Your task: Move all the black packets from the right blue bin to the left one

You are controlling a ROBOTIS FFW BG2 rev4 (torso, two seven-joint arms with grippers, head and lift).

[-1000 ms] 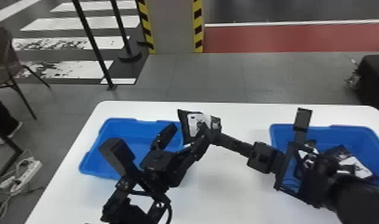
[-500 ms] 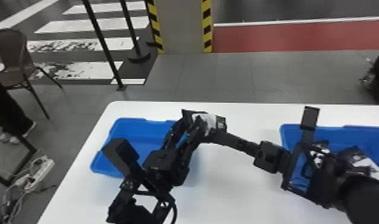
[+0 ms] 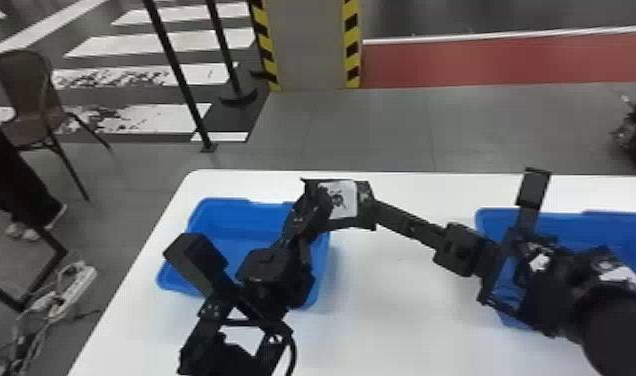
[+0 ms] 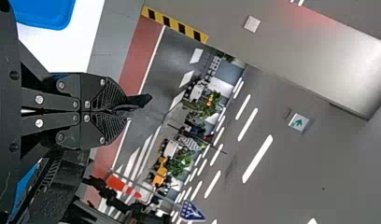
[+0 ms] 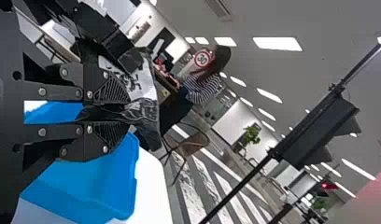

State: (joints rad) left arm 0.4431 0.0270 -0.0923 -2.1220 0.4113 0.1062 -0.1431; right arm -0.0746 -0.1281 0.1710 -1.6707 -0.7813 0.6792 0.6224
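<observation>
In the head view, the left claw (image 3: 322, 200) comes up across the left blue bin (image 3: 224, 212), and the right claw (image 3: 373, 207) comes from the side of the right blue bin (image 3: 617, 220). Between them is one black packet (image 3: 339, 197) with a white label. It is held up over the bench (image 3: 407, 315), near the right far corner of the left blue bin. Both claws are on this packet, from opposite sides: the left one is clenched over its left part, the right one is starting to let go of its right edge. In the right blue bin, other black packets (image 3: 614, 272) with white labels are lying, partly hidden by the right arm.

In the left wrist view, the fingers (image 4: 109, 95) of the left claw (image 4: 123, 112) are pressed together, and a small dark piece of the packet sticks out from between the tips.

In the right wrist view, the right claw (image 5: 125, 112) is starting to let go of the packet, its crumpled black film still between the two fingers, which are opening. The white label is bent beside the upper finger in this picture. The left arm (image 5: 97, 23) reaches to the same packet, and the left blue bin is there too, on the bench.
</observation>
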